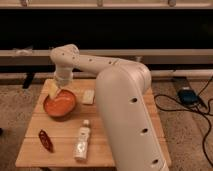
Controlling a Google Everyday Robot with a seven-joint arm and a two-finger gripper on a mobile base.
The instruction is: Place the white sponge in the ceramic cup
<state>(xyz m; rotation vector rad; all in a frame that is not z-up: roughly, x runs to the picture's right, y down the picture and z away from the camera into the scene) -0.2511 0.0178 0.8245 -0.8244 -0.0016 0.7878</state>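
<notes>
Camera view shows the white sponge (88, 96) lying flat on the wooden table (62, 146), just beside the right rim of the orange bowl (60, 104). The gripper (60, 85) hangs over the bowl's far left rim, with a yellowish block (53, 89) at its tip. I cannot tell if it is apart or clamped. It should probably cross the bowl and descend straight, keeping off the rim. I cannot find the ceramic cup; locate it before lifting.
</notes>
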